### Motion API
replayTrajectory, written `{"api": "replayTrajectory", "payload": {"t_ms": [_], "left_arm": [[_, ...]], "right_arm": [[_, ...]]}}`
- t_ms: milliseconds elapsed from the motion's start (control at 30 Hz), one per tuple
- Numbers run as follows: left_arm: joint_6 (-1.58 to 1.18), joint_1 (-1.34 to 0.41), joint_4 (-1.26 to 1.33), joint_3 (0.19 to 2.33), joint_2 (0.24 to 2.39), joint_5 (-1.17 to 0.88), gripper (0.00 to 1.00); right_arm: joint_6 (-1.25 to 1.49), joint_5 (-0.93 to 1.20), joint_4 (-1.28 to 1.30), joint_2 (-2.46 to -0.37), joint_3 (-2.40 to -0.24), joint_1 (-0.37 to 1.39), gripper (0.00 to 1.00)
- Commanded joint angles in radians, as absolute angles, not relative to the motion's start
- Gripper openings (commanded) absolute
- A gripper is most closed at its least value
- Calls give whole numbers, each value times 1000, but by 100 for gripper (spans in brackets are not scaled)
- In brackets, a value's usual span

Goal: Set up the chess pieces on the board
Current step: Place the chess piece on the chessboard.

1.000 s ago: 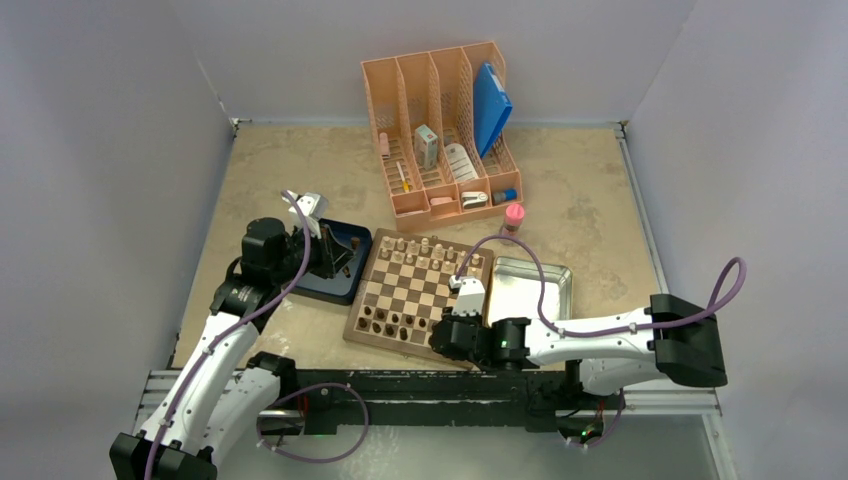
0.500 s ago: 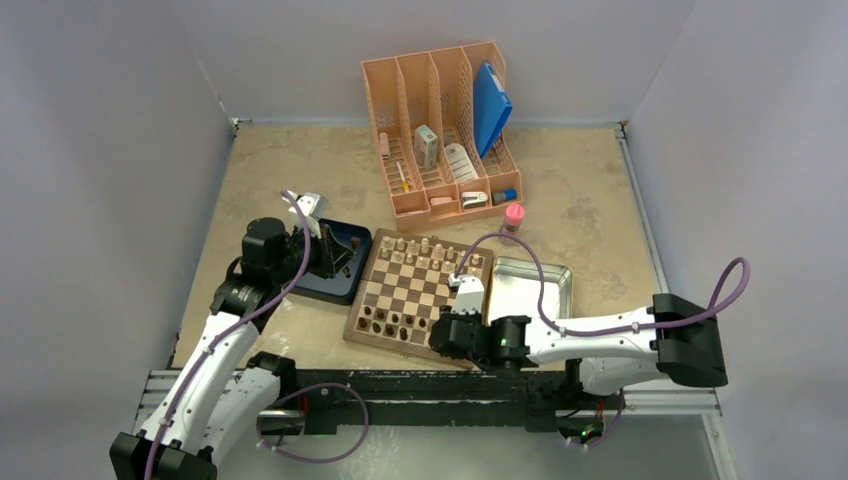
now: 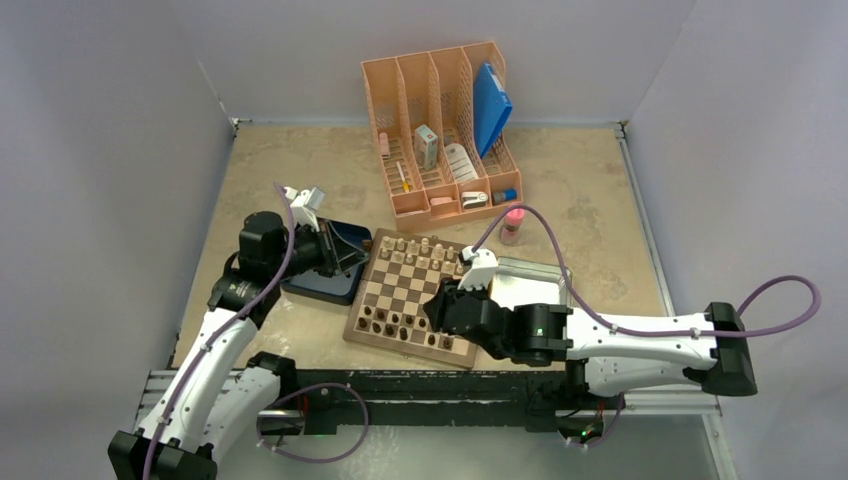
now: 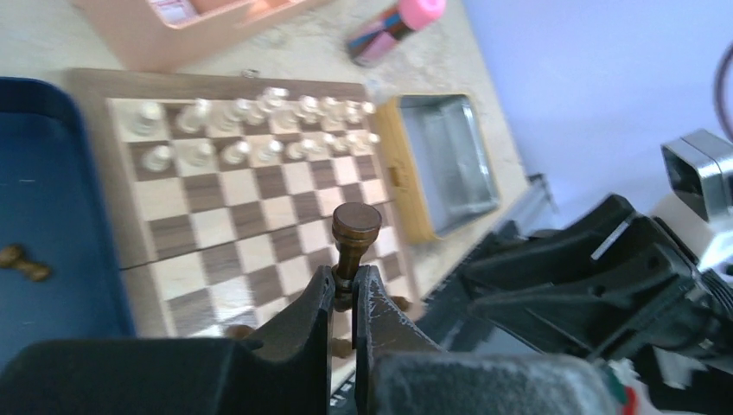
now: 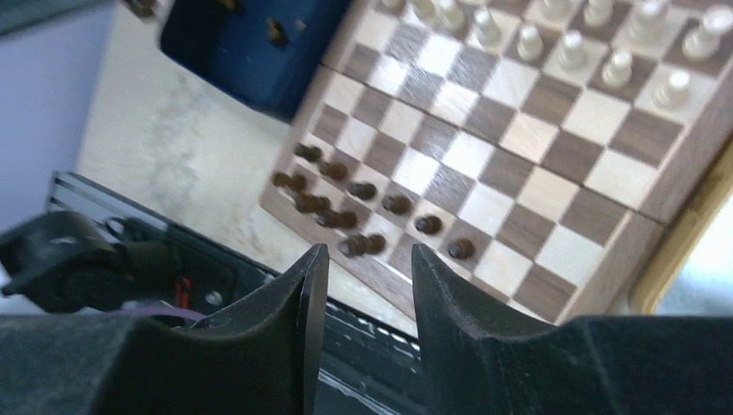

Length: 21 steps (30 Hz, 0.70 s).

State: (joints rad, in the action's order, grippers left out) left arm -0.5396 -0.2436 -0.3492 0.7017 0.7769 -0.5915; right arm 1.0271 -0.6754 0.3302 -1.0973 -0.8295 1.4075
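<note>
My left gripper (image 4: 344, 281) is shut on the stem of a dark brown chess piece (image 4: 356, 232) and holds it in the air above the board (image 4: 216, 82). In the top view the left gripper (image 3: 342, 256) hangs over the board's left rim, beside the blue tray. Several dark chess pieces (image 3: 400, 322) (image 5: 361, 190) crowd the near rows, all of them standing upright. My right gripper (image 5: 370, 259) (image 3: 440, 306) is open with nothing in it, above the near rim of the board (image 5: 618, 264).
Pale beige pieces (image 3: 425, 248) (image 5: 570, 47) fill the far two rows. The blue tray (image 3: 320, 285) (image 4: 43, 199) left of the board holds a dark piece (image 4: 24, 264). A metal tin (image 3: 535, 280) lies to the right, with a pink-capped bottle (image 3: 513, 225) and an orange organizer (image 3: 445, 130) behind.
The right gripper has opened wider and risen off the board's near right corner. The left gripper has lifted slightly, still holding its piece.
</note>
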Motion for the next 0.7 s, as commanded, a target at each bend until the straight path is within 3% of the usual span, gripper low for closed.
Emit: {"api": "replayTrajectory", "payload": {"t_ms": [0, 433, 667], "left_arm": [[-762, -247, -245, 745, 778, -789, 0], [-1351, -247, -134, 602, 699, -866, 0], [-1475, -247, -115, 554, 676, -873, 0]], "right_arm": [[852, -786, 151, -1050, -889, 1413, 43], [314, -726, -551, -1106, -794, 1413, 43], [134, -691, -719, -1164, -772, 1417, 45]]}}
